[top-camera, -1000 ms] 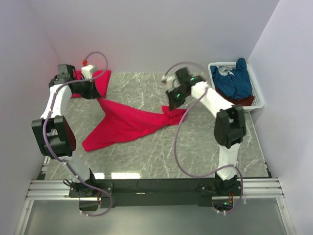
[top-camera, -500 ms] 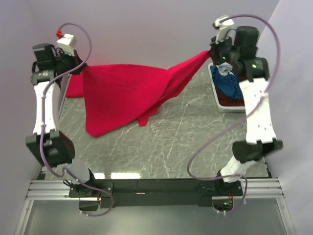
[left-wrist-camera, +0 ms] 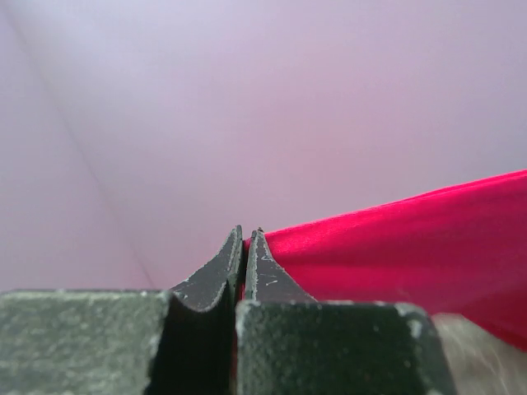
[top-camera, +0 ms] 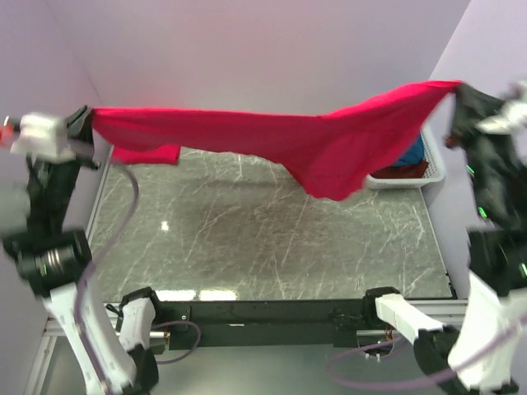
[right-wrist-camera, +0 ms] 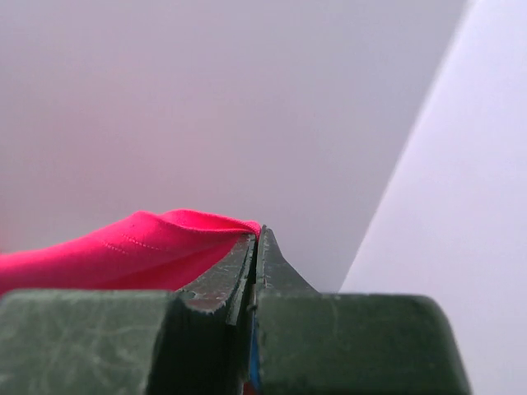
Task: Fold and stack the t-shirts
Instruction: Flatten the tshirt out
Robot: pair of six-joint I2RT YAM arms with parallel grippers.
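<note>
Red t-shirt (top-camera: 272, 141) hangs stretched, clamped by left pincer (left-wrist-camera: 244, 235) and right pincer (right-wrist-camera: 257, 235).

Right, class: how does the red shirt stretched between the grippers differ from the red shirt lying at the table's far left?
The stretched shirt hangs in the air, pinched by the left gripper and right gripper; the far-left shirt lies on the table, ungripped. The stretched shirt spans nearly the table's width; the far-left shirt shows as a small patch. Both are bright red.
</note>
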